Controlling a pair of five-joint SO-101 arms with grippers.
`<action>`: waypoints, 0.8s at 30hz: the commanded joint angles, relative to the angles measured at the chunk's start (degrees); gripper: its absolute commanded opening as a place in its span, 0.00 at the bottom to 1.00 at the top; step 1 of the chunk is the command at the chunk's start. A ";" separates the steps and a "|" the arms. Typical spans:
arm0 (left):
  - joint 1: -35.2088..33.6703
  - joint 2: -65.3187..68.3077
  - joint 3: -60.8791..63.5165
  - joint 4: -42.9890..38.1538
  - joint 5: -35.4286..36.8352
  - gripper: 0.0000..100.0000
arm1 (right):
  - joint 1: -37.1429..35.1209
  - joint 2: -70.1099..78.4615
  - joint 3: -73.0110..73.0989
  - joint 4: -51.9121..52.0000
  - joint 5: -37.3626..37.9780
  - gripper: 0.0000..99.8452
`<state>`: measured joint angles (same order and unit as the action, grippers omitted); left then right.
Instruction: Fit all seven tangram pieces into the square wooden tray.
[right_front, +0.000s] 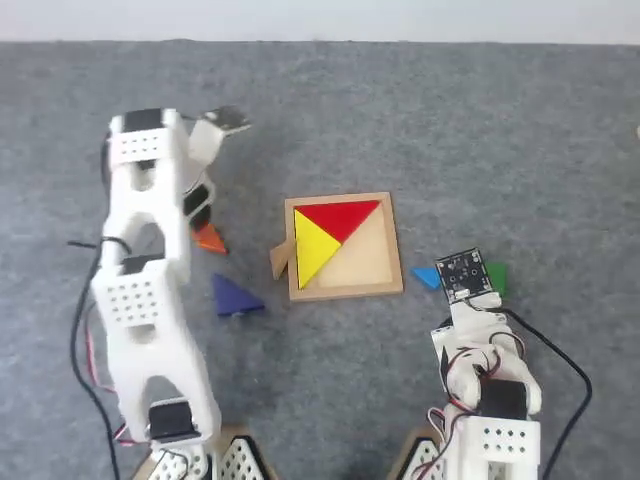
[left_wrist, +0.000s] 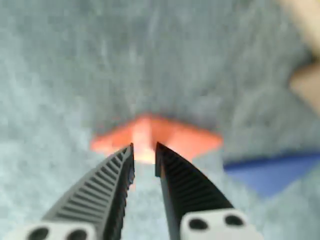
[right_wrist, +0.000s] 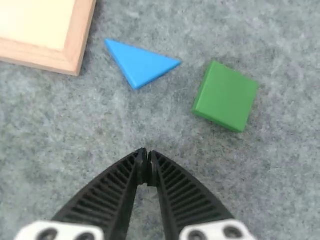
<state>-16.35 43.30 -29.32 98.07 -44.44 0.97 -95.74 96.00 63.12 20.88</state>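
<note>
Orange triangle (left_wrist: 170, 137) under slightly parted left pincer (left_wrist: 144, 160), right pincer (right_wrist: 145, 167) closed, empty, yellow triangle (right_front: 312, 250) apex toward tray (right_front: 345, 292) centre

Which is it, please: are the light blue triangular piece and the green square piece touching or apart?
Apart. The right wrist view shows bare grey mat between the light blue triangular piece and the green square piece.

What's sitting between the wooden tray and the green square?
A light blue triangle lies between the tray and the green square, clearest in the right wrist view.
</note>
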 joint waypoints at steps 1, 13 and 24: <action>-2.02 -12.22 8.04 2.64 -3.16 0.06 | -0.13 -0.75 0.88 0.13 0.53 0.01; -1.76 -27.87 34.77 -22.15 -3.87 0.17 | -0.13 -0.75 0.88 0.13 0.53 0.01; 4.40 -27.25 39.52 -34.90 -3.60 0.20 | -0.13 -0.75 0.88 0.13 0.53 0.01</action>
<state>-12.31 19.47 10.51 64.92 -47.96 0.97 -95.74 96.00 63.12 20.88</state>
